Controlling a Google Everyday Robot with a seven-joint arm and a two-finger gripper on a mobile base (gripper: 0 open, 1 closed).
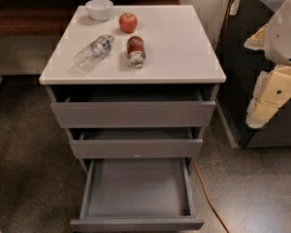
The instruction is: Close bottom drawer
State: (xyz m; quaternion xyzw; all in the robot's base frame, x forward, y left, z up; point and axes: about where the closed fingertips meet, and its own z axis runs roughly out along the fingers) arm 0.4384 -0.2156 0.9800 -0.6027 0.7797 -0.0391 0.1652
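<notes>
We see a speckled grey floor (24, 178) around the cabinet (133, 114). A dark unit (242, 81) stands right of the cabinet. The cabinet's white top (184, 47) carries a clear bottle (93, 52) and a can (136, 51), both lying flat, with an apple (128, 22) and a white bowl (99, 8) toward the rear. The bottom drawer (136, 188) is the cabinet's lowest drawer and is pulled far out, its grey interior exposed. An orange cable (208, 193) runs beside the cabinet's right foot. The arm (286, 30) hangs right of the cabinet, well apart from it. The gripper (274, 96) sits below the arm; it is fully open.
</notes>
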